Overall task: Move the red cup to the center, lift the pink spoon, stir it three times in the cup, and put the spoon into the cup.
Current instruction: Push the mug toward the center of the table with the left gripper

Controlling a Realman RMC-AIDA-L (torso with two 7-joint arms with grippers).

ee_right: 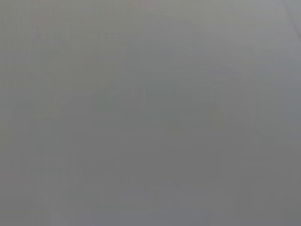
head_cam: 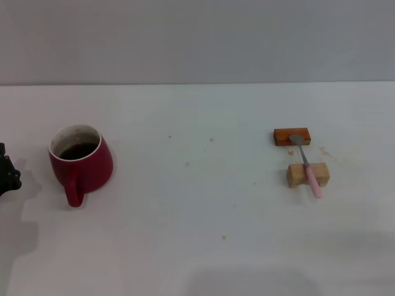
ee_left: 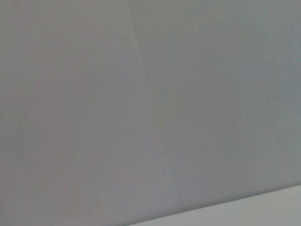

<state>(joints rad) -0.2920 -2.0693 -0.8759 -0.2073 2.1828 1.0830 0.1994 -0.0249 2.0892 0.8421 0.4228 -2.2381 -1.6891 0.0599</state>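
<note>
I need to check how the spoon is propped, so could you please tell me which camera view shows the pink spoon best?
The head view shows it best: the pink spoon lies across two wooden blocks, metal bowl on the darker one. Both wrist views show only blank grey surface and nothing of the spoon.

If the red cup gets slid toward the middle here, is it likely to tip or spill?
Tipping looks unlikely: the red cup is squat and widest low down. It is probably weighty, looking ceramic and holding dark liquid. That liquid sits below the white rim, so a slow slide should keep it in; a jerk might slosh it. The left gripper waits beside it.
</note>
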